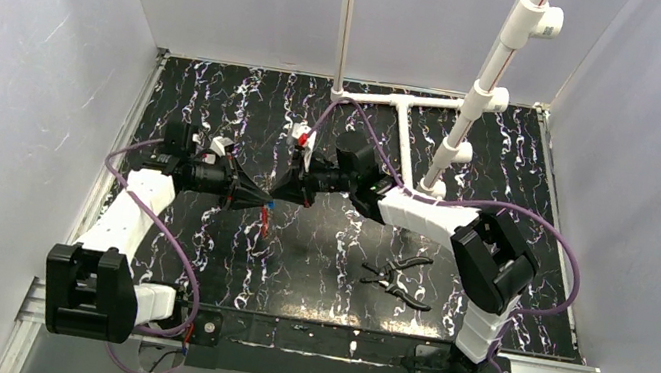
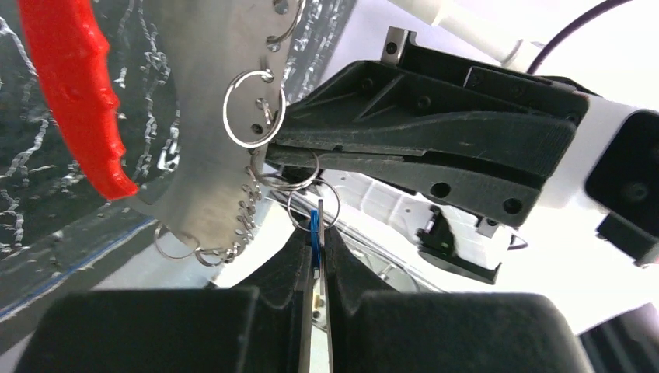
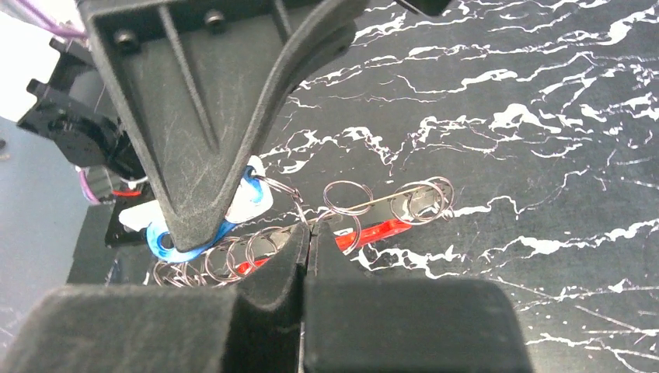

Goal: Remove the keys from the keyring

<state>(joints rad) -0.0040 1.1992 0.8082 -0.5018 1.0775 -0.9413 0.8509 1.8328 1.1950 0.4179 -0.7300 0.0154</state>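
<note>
Both grippers meet in mid-air above the middle of the table. My left gripper (image 1: 259, 200) (image 2: 315, 237) is shut on the tiny blue-headed key (image 2: 314, 221), which also shows in the right wrist view (image 3: 171, 244). The bunch of keys (image 2: 202, 109) appears as a flat silvery piece with several small wire rings along its edge. My right gripper (image 1: 289, 190) (image 3: 308, 233) is shut on the edge of that piece (image 3: 365, 207). The red keyring (image 2: 74, 101) (image 3: 377, 231) (image 1: 267, 225) hangs off the bunch and dangles below the grippers.
Black-handled pliers (image 1: 397, 279) lie on the black marbled table (image 1: 525, 209) to the right of centre, near the right arm. A white pipe frame (image 1: 401, 102) with upright poles stands at the back. Grey walls close in the sides.
</note>
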